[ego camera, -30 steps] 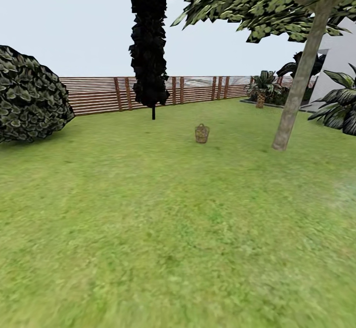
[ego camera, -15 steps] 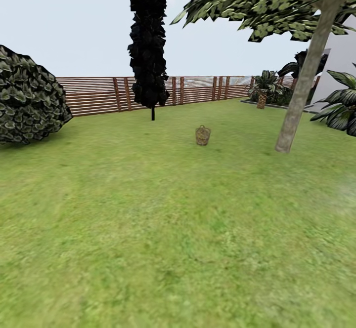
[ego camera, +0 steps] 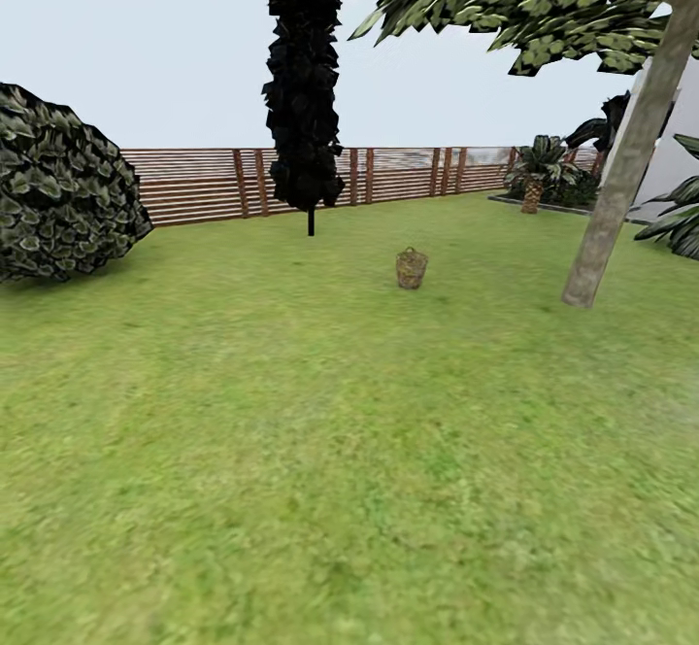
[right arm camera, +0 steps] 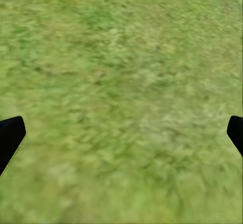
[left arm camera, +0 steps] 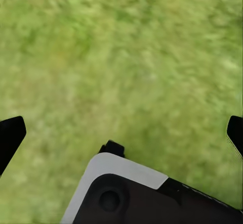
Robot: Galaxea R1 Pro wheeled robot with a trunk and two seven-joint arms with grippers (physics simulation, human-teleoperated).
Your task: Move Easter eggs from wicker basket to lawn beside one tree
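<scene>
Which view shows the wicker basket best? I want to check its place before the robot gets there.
The head view: the wicker basket stands upright on the lawn, left of the pale tree. The two wrist views show blurred grass and open fingertips, no basket.

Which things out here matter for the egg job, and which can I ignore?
Matter:
- wicker basket
- pale-trunked tree, a candidate drop spot
- lawn

Ignore:
- dark cypress
- round bush
- slat fence
- palm-like plants
</scene>
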